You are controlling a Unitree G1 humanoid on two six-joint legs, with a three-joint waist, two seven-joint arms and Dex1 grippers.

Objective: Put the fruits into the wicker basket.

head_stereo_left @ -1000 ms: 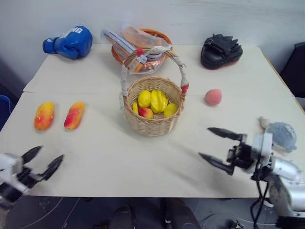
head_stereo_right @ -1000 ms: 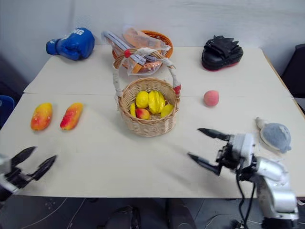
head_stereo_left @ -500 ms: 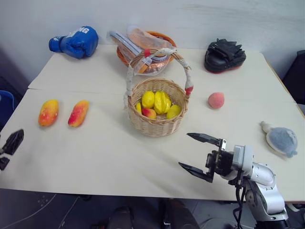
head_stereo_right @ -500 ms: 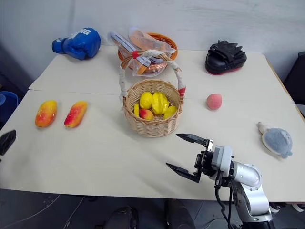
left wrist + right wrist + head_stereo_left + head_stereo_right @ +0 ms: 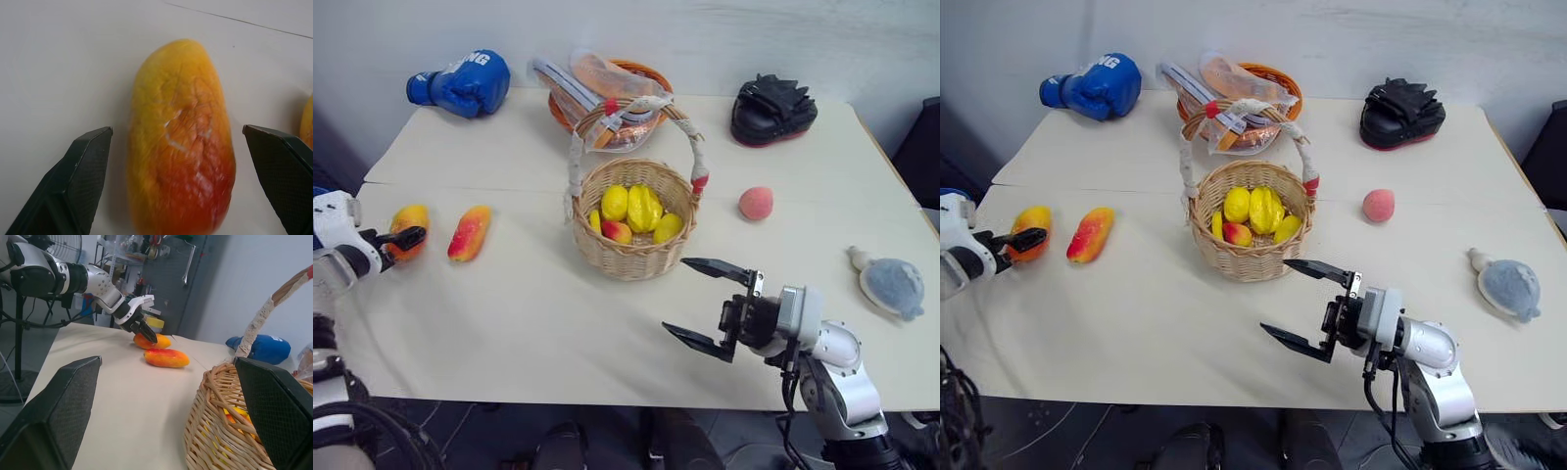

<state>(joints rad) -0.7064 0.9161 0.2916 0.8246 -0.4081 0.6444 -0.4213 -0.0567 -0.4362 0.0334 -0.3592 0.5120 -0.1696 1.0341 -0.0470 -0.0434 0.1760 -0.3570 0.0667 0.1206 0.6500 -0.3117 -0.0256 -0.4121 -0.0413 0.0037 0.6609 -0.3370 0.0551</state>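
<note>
The outer mango (image 5: 181, 142) lay on the table (image 5: 509, 323) at its left side, between the wide-spread fingers of the left hand (image 5: 408, 235), not yet gripped. The second mango (image 5: 469, 232) lay just beside it, toward the wicker basket (image 5: 631, 220), which stood mid-table with small yellow fruits (image 5: 641, 208) inside. The peach (image 5: 756, 203) sat to the basket's right. The right hand (image 5: 707, 301) hovered wide open and empty in front of the basket.

L gripper (image 5: 1030, 238) open at outer mango (image 5: 1031, 227); 2nd mango (image 5: 1090, 234) beside it; peach (image 5: 1378, 206) right of wicker basket (image 5: 1250, 257); R gripper (image 5: 1300, 305) open, near basket front
</note>
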